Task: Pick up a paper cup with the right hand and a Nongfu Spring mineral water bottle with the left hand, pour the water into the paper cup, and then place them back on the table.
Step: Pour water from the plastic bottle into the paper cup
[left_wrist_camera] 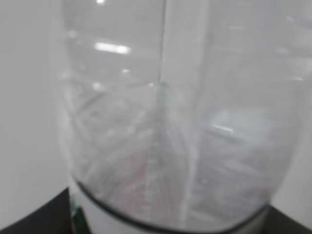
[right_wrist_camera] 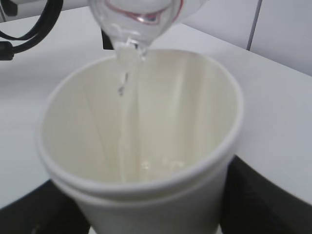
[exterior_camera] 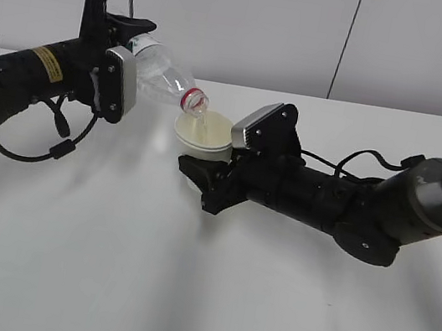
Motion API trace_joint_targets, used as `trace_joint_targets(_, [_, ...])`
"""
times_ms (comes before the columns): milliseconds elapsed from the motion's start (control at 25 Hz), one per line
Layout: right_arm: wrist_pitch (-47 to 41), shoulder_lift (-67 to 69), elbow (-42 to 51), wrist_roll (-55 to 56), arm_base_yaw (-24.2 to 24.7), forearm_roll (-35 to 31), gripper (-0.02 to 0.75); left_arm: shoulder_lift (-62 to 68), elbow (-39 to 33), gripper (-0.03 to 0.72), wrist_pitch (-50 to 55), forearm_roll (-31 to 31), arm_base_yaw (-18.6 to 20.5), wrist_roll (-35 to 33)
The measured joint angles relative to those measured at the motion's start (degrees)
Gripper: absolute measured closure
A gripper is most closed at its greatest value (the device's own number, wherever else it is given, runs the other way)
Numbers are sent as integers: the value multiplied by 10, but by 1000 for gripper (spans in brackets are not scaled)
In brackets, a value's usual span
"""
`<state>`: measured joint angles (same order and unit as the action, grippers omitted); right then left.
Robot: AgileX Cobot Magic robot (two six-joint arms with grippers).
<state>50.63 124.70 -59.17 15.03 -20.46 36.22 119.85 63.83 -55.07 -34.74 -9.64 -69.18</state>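
Arms: two black robot arms; the left hand carries a yellow label, the right hand has none.
Bottles: one, a tall clear plastic Nongfu Spring mineral water bottle with a red neck ring, tilted with its mouth down and to the right, over the cup's rim.
Cups: one, a small cream-white tapered paper cup with a rolled rim, held above the surface, roughly upright.
Water: a thin stream falls from the bottle mouth into the cup; a little liquid lies at the bottom.
Left end effector: clenched around the bottle's lower body; in the left wrist view the clear bottle wall fills nearly the whole picture.
Right end effector: grasping the cup from beneath and beside, its black parts showing at both lower corners of the right wrist view.
Surface: one plain white tabletop, beneath both arms; neither bottle nor cup touches it.
Grey plates: two, one near each end effector.
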Motion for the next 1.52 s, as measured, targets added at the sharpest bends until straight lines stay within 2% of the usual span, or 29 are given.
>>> trace_joint_targets(1520, [-5,0,0,0,0,8,244,0,0,303,0,17,-3,-12])
